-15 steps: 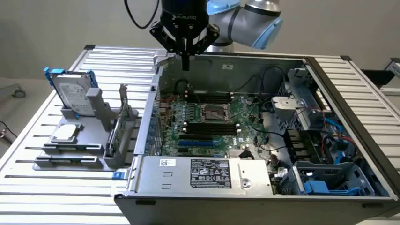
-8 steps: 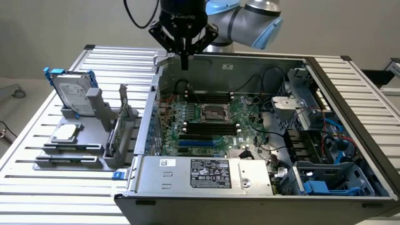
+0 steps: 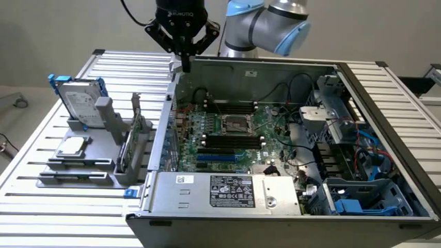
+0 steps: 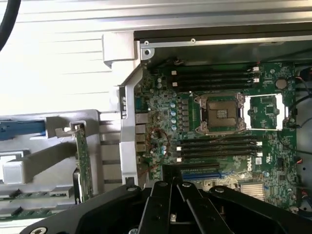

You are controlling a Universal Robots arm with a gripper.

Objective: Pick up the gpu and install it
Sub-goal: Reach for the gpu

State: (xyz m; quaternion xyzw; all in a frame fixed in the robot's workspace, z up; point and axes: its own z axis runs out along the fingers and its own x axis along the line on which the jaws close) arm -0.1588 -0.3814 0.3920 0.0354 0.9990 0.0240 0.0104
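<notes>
One gpu [image 3: 136, 129] stands upright on its edge in a slot of the single grey holder [image 3: 103, 111] on the slatted table [image 3: 48, 206], just beside the outer wall of the one open computer case [image 3: 227, 194], on the exterior view's left of it. In the wrist view the gpu [image 4: 83, 165] shows edge-on, green board and silver bracket. The same holder carries one hard drive [image 3: 78, 101] in a blue frame and one square silver processor chip [image 3: 74, 146].

The fingers [image 3: 185, 57] are pressed together with nothing between them, pointing down just over the case's far corner. They [image 4: 168, 187] touch nothing. The gpu lies well apart from them, lower and nearer the exterior camera.
</notes>
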